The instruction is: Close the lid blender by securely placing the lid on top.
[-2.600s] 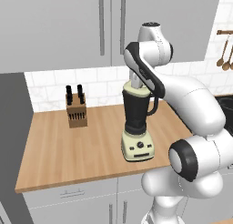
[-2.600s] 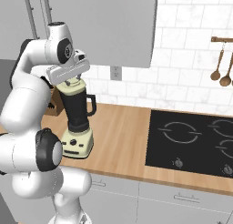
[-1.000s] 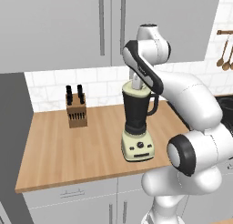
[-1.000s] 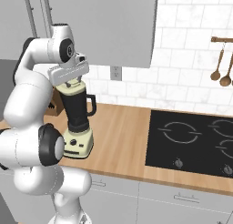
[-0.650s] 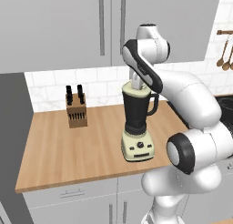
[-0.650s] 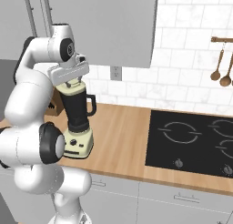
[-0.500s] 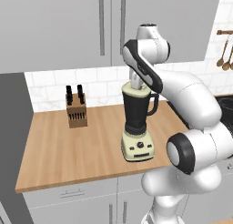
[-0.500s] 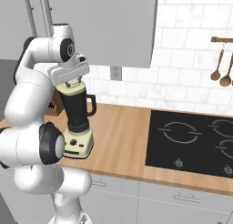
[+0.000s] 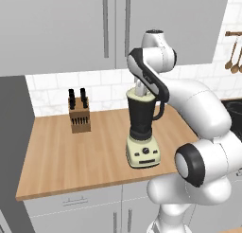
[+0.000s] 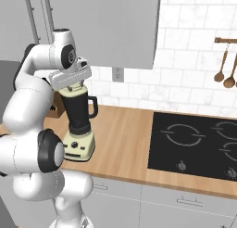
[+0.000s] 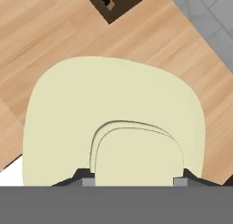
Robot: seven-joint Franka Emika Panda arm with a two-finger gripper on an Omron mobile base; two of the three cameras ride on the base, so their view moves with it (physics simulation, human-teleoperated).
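The blender (image 9: 142, 118) stands on the wooden counter, a dark tapered jar with a side handle on a cream base (image 9: 143, 155). From the right it is the blender (image 10: 79, 112), close in front of my arm. My gripper (image 9: 140, 89) points straight down over the jar's mouth and is shut on the lid (image 9: 140, 95). In the hand view the pale cream lid (image 11: 113, 100) spreads wide below the hand. Its raised knob (image 11: 136, 155) sits between my fingertips (image 11: 84, 175), and the gripper (image 11: 133, 177) closes on it. Whether the lid rests fully on the jar's rim I cannot tell.
A wooden knife block (image 9: 79, 116) stands on the counter (image 9: 71, 156) to the blender's left, near the tiled wall. A black cooktop (image 10: 194, 139) lies to the right. Wooden utensils (image 10: 224, 67) hang on the wall. Grey cabinets hang close above my arm.
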